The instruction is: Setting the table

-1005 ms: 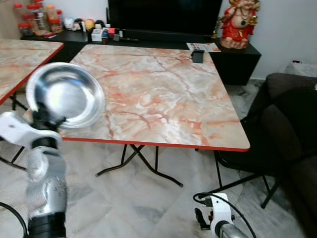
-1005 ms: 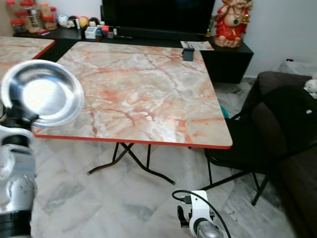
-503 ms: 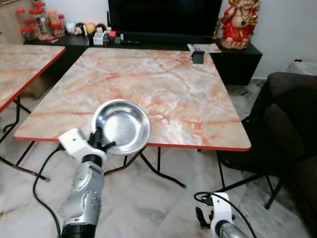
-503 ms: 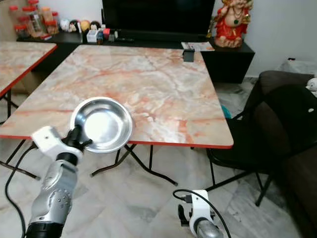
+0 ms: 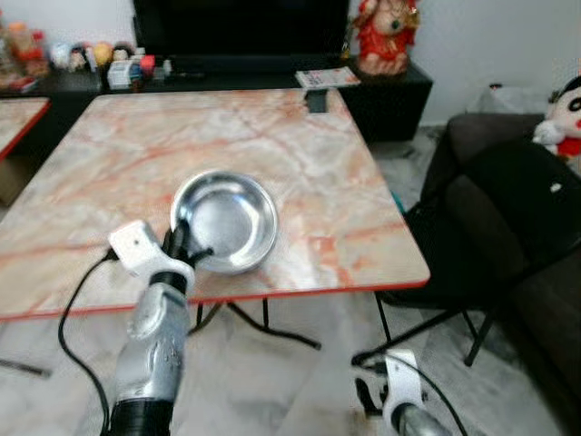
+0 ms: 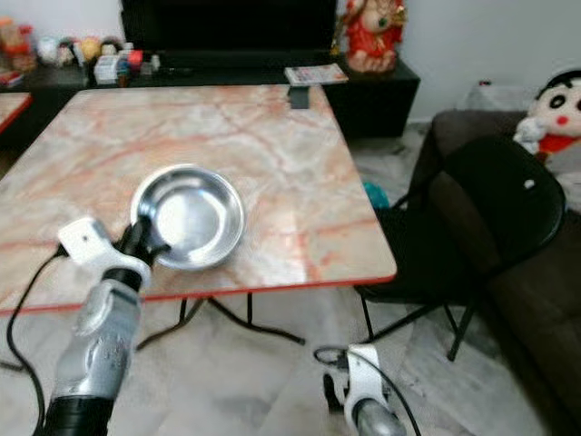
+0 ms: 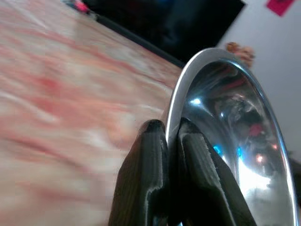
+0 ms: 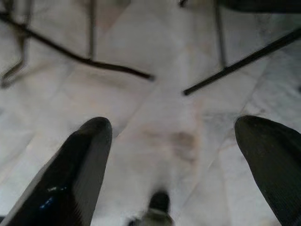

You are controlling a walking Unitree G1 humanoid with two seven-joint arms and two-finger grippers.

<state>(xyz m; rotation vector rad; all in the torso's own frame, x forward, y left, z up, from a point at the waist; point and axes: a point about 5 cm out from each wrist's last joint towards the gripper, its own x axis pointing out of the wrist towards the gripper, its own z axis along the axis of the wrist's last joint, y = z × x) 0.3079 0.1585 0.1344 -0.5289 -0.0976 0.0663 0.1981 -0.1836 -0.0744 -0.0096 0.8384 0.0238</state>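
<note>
Over the near edge of the marble table (image 5: pixel 300 154), the left gripper (image 5: pixel 179 250) is holding a steel bowl (image 5: pixel 225 221) by its rim. In the left wrist view its two black fingers (image 7: pixel 148 174) are pressing together on that rim, one on the outside wall and one on the inside. The bowl is sitting low over the table top, near the red front edge and left of the table's middle; I cannot tell if its bottom is touching the surface. A black cable (image 5: pixel 77 300) is hanging from the left wrist below the table edge.

Behind the table, a long black cabinet (image 5: pixel 381 86) is standing against the wall, with small jars and toys (image 5: pixel 109 65) at its left end, a dark screen (image 5: pixel 241 27) in the middle and a red figure (image 5: pixel 381 36) further right. A small dark thing (image 5: pixel 316 101) is lying on the far edge of the table, before the screen.

Right of the table, a black folding chair (image 6: pixel 490 209) is standing close to its corner, and a dark sofa (image 5: pixel 545 300) with a doll (image 6: pixel 549 109) is behind the chair.

Below the table's right corner, the right gripper (image 8: pixel 176 169) is hanging low over the pale floor tiles (image 8: pixel 155 117), with its fingers spread wide and nothing between them.
</note>
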